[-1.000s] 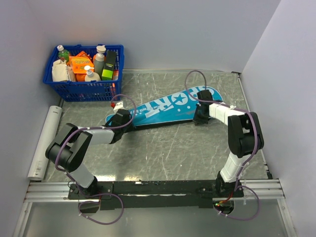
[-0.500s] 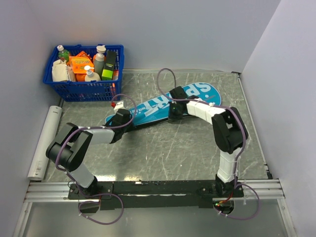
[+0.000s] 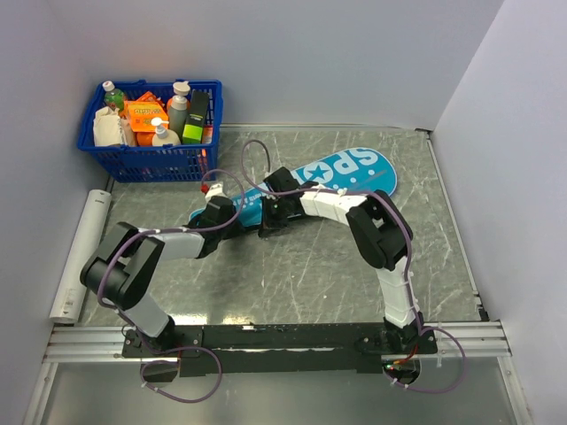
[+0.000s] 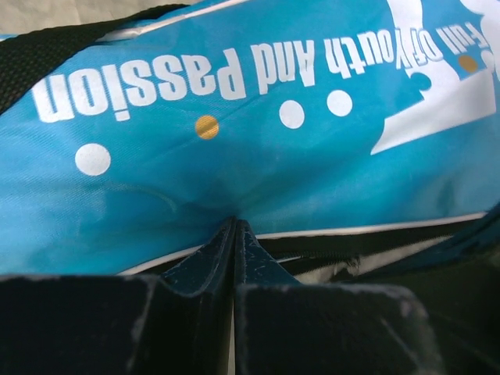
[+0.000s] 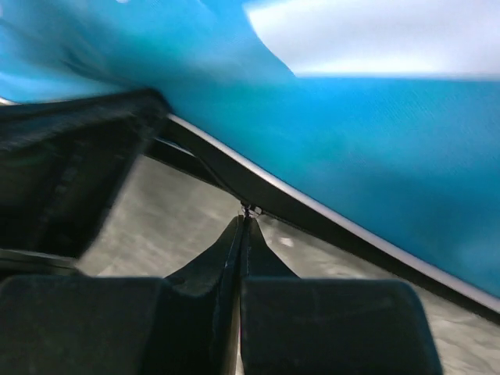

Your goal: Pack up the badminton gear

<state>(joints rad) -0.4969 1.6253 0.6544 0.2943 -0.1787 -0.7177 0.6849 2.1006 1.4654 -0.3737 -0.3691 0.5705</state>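
Top external gives me the bag lying flat on the worktop, slanting from its wide head at the far right down to its narrow end near the middle left. Both arms reach in to the narrow half. The left pincer sits at the narrow tip. The right pincer is just beside it along the near edge, the two close together but apart.

On the left wrist view I see my fingers pressed together, their tips nipping the bag's near edge where the blue cloth puckers above a white piping line. The print "And Passion" reads upside down just beyond them.

On the right wrist view the fingers are also pressed together. A tiny zip tab is caught at their tips, right on the black zip strip that runs along the bag's edge. The blue cloth fills the picture above it, blurred.

At the far left corner stands a blue basket, well apart from the bag. It holds several bottles, an orange packet, a green-and-black box and a white pouch. A white roll lies along the worktop's left edge.
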